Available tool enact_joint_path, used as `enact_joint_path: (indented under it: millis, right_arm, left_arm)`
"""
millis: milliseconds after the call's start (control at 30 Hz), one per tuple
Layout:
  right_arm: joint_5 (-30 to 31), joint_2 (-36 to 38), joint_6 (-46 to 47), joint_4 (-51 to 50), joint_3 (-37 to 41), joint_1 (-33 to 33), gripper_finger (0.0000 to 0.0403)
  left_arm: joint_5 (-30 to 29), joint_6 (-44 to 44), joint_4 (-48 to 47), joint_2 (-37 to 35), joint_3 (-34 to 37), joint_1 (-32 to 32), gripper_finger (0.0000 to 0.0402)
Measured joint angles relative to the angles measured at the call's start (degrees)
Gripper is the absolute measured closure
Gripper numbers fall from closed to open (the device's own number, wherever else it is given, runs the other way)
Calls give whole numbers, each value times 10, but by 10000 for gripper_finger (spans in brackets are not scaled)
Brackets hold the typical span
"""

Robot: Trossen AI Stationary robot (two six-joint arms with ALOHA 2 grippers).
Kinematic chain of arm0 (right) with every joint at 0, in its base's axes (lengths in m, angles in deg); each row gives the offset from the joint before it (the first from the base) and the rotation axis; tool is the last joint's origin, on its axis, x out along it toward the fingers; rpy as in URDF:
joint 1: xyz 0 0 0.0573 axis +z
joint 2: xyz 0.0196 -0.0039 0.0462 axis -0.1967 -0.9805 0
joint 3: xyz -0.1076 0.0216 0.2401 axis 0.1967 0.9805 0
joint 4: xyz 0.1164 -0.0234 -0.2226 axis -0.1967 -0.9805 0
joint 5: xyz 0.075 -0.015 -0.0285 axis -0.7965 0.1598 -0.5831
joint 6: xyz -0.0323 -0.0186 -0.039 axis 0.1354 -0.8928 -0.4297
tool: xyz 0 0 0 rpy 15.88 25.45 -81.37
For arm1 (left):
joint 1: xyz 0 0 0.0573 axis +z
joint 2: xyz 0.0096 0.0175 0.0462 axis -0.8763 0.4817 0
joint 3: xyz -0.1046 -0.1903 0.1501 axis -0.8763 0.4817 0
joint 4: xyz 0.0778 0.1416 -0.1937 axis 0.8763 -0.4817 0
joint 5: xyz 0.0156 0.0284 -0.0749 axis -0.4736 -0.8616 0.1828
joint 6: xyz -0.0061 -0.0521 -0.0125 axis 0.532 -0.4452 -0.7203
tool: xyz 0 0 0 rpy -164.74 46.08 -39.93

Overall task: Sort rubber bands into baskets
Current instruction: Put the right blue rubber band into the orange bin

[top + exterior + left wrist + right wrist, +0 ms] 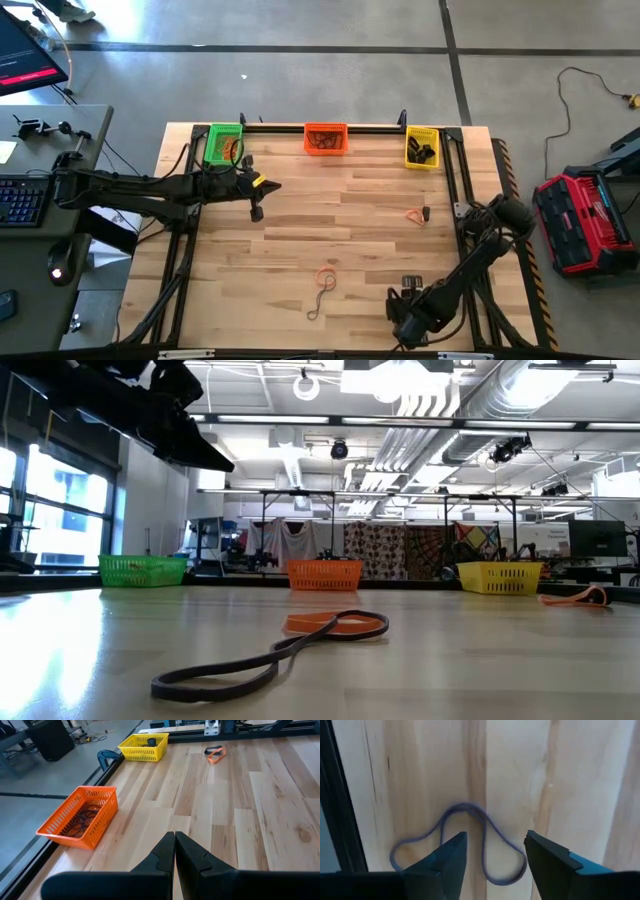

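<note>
Three baskets stand along the table's far edge: green [224, 143], orange [326, 138] and yellow [421, 147], each with rubber bands inside. Loose bands lie flat on the wood: an orange one [326, 277] overlapping a dark one [318, 301] at the middle front, and an orange and a dark one [416, 213] at the right. My right gripper [495, 840] points down, open, just above another dark band [465, 806] by the near edge, its fingers either side of one bend of the loop. My left gripper [175, 837] hangs shut over the table's left half [256, 211], holding nothing.
A black rail [330, 127] runs behind the baskets, and black frame bars [452, 170] line the table's sides. The near-edge rail [332, 795] lies close beside my right gripper. Bare wood [340, 220] stretches across the table's middle.
</note>
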Motion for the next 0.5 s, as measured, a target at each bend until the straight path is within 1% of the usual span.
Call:
enact_joint_path:
  millis: [133,267,333,500]
  right_arm:
    - [-2,-12,-16,0,0,8,238]
    - [-2,-21,-30,1,-2,13,281]
    - [-3,-23,-34,2,-3,13,308]
    - [-3,-24,-33,-2,-3,11,384]
  left_arm:
    - [0,-1,0,0,0,0,399]
    - [6,8,12,0,4,0,399]
    - [19,9,50,0,17,2,399]
    - [84,-27,174,0,68,11,399]
